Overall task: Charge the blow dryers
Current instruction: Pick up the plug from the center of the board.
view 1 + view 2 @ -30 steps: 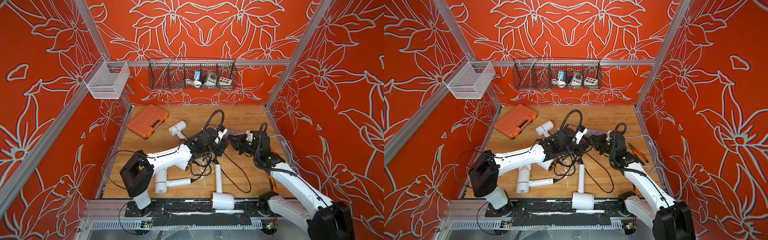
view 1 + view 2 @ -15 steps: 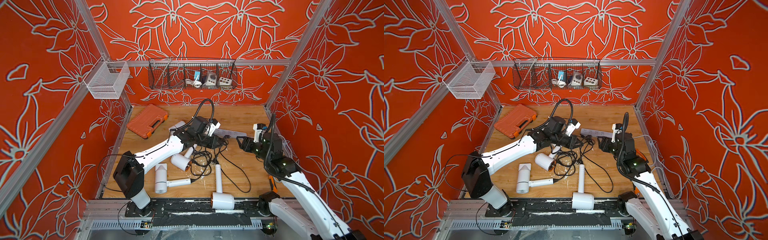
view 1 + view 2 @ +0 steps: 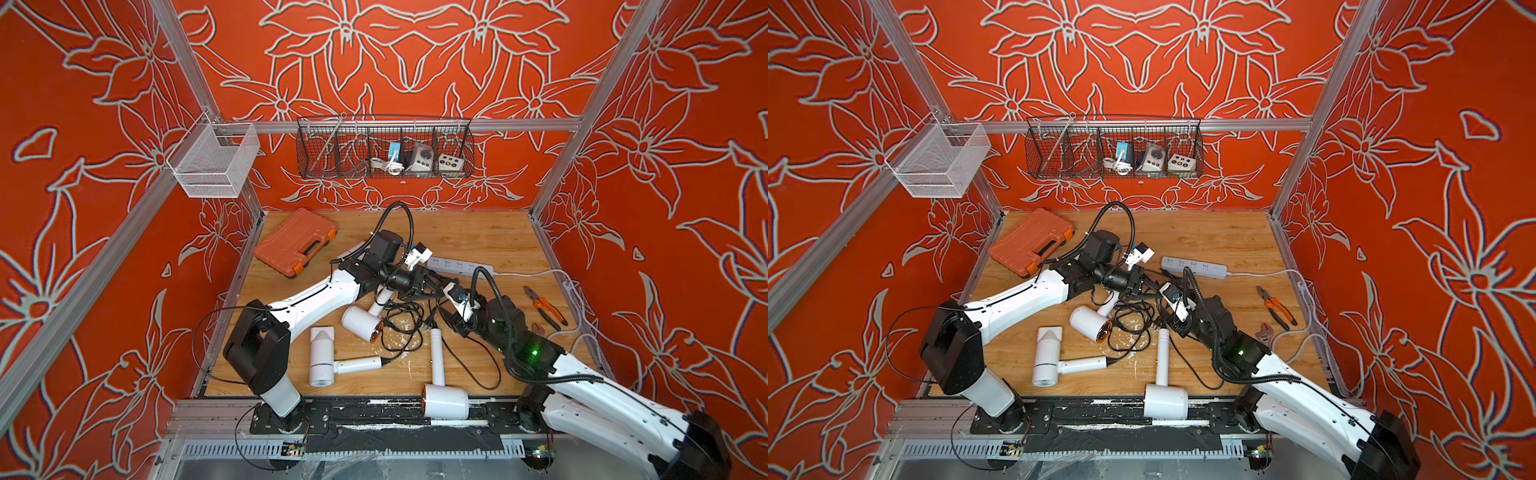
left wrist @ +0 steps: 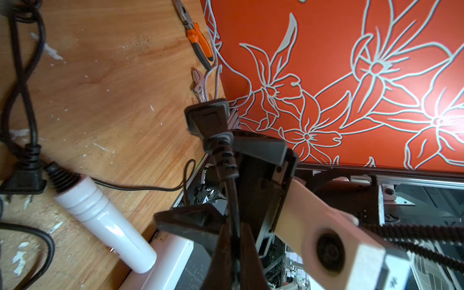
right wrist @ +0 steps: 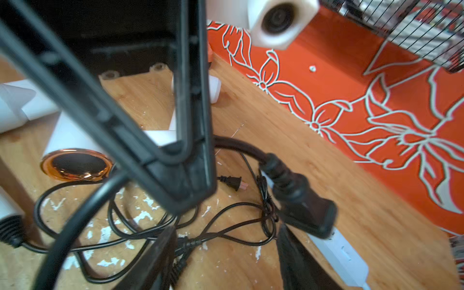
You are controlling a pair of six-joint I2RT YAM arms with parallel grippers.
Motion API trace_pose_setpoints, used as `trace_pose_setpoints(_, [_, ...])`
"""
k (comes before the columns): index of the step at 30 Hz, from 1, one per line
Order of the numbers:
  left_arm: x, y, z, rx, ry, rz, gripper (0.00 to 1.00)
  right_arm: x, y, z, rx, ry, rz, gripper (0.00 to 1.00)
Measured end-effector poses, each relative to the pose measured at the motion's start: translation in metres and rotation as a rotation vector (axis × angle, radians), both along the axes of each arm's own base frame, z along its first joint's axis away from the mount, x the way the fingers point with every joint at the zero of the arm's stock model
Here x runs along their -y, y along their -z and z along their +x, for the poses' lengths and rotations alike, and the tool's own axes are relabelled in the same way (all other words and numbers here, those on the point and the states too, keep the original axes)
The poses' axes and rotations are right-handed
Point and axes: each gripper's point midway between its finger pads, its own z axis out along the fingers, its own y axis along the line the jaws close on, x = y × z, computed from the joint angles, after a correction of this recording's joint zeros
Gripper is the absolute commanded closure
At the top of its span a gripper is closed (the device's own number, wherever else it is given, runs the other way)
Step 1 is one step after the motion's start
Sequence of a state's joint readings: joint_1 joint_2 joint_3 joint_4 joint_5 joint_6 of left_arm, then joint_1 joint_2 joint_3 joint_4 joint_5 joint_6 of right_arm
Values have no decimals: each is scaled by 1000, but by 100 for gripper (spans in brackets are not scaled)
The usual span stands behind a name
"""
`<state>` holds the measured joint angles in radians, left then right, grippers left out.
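The left gripper (image 3: pixel 430 289) is clamped on a black cord (image 4: pixel 232 195) just behind its plug (image 4: pixel 208 120), which sticks out past the fingertips. In the right wrist view that plug (image 5: pixel 303 203) is held in the air in front of the white power strip (image 5: pixel 344 253). Its prongs are not in a socket. The right gripper (image 5: pixel 226 253) has its jaws apart and holds nothing. It hangs low over the tangle of cords (image 3: pixel 401 328), just near of the left gripper.

Further out, 3 blow dryers lie on the wooden table (image 3: pixel 478 232):
- 1 with a copper mouth (image 3: pixel 359 322) sits beside the tangle.
- 1 lies near-left (image 3: pixel 322 357).
- 1 lies at the near edge (image 3: pixel 444 401).

A 4th I cannot make out clearly. Pliers (image 3: pixel 546 305) lie at the right and an orange case (image 3: pixel 295 243) at the far left.

The step in hand looks like passing this plug to the open right gripper, before seating it in the strip:
- Square the prongs to a socket before pushing.
- Press straight down, not at a slant.
- Use the left gripper, once free, to hold the strip flat so it does not slide away.
- Keep slack in the cord, or the tangle may pull the plug off line.
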<state>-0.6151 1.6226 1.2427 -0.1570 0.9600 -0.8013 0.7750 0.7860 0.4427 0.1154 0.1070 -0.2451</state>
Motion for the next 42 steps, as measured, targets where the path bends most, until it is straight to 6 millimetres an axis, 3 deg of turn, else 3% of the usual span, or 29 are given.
trace_pose_setpoints(6, [-22, 8, 8, -64, -65, 20, 100, 12, -17, -5, 153, 3, -13, 35])
trace_pose_setpoints(13, [-24, -14, 5, -82, -91, -23, 100, -12, -13, -11, 215, -136, -97, 30])
trace_pose_setpoints(18, [-27, -12, 1, -143, -120, -36, 100, -25, -2, -5, 249, -168, -168, 34])
trace_pose_setpoints(26, [-27, -3, 1, -273, -169, -45, 100, -28, -31, 2, 343, -142, -125, 35])
trace_pose_setpoints(31, [-25, -8, 3, -307, -185, -67, 100, -32, -38, 4, 360, -154, -138, 40])
trace_pose_setpoints(36, [-24, -15, 5, -329, -197, -95, 100, -35, -34, 7, 352, -158, -156, 53])
trace_pose_setpoints(42, [-25, -22, 4, -353, -207, -112, 100, -38, -29, 10, 334, -158, -169, 53])
